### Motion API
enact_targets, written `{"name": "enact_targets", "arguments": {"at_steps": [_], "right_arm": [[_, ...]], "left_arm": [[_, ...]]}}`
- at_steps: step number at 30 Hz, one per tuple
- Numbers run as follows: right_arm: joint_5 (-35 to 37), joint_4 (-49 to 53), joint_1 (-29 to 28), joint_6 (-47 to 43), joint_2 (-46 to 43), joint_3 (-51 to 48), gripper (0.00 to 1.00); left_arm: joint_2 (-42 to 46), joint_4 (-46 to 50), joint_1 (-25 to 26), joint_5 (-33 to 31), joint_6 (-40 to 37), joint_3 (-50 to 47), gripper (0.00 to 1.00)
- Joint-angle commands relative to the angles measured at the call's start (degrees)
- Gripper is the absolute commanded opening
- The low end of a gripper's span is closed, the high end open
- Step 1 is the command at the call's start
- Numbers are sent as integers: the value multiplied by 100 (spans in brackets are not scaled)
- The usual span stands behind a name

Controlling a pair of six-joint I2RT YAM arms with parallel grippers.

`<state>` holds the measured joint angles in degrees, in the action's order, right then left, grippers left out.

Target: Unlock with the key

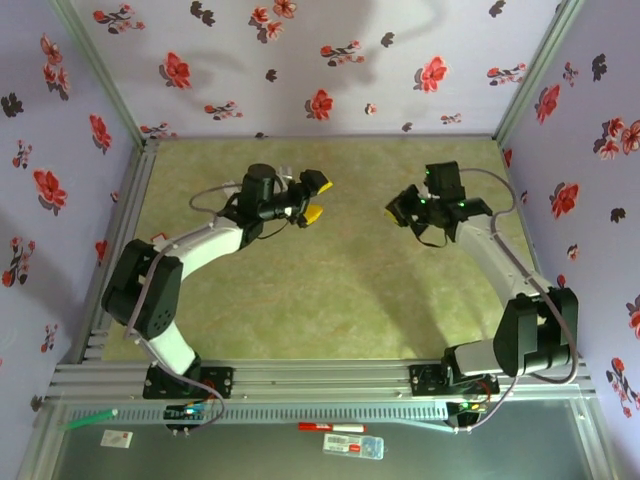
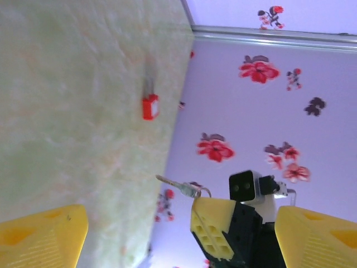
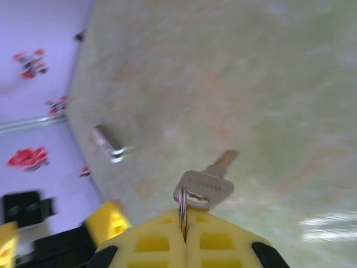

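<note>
A silver key (image 3: 207,181) hangs by its ring from my right gripper (image 3: 186,216), whose yellow fingers (image 3: 223,243) are pressed shut on the ring; the blade points away over the mat. The left wrist view shows the same key (image 2: 178,185) sticking out above the right gripper's yellow finger (image 2: 215,226). A small red padlock (image 2: 149,106) lies on the green mat close to the foot of the wall, its grey shackle pointing away. My left gripper (image 2: 181,234) is open and empty, facing the right gripper (image 1: 393,212) across a small gap at mid-table. From above, the left gripper (image 1: 318,198) stands raised.
A small blurred grey metal object (image 3: 109,143) lies on the mat beyond the key, near the wall's foot. Flowered purple walls (image 1: 330,60) close the table on three sides. The green mat (image 1: 330,290) lies open between the arms and the near rail (image 1: 320,380).
</note>
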<state>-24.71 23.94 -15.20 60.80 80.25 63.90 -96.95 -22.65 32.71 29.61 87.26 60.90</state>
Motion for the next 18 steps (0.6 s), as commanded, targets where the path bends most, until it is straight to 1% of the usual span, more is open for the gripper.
{"name": "enact_targets", "arguments": {"at_steps": [1, 6, 10, 14, 18], "right_arm": [[-154, -949, -385, 421, 249, 319, 0], [-250, -1599, -816, 512, 501, 404, 0], [-250, -1880, -1036, 517, 546, 347, 0], [-309, -2242, -1185, 632, 554, 211, 0], [-318, -2280, -1292, 574, 497, 207, 0]], "left_arm": [[-181, -1313, 194, 102, 1807, -149, 87], [-258, -1432, 280, -96, 2494, -155, 86], [-374, -1814, 280, -217, 2995, -290, 84], [-428, -1789, 280, -176, 3087, -272, 82], [-447, -1705, 280, -157, 3122, -348, 81]]}}
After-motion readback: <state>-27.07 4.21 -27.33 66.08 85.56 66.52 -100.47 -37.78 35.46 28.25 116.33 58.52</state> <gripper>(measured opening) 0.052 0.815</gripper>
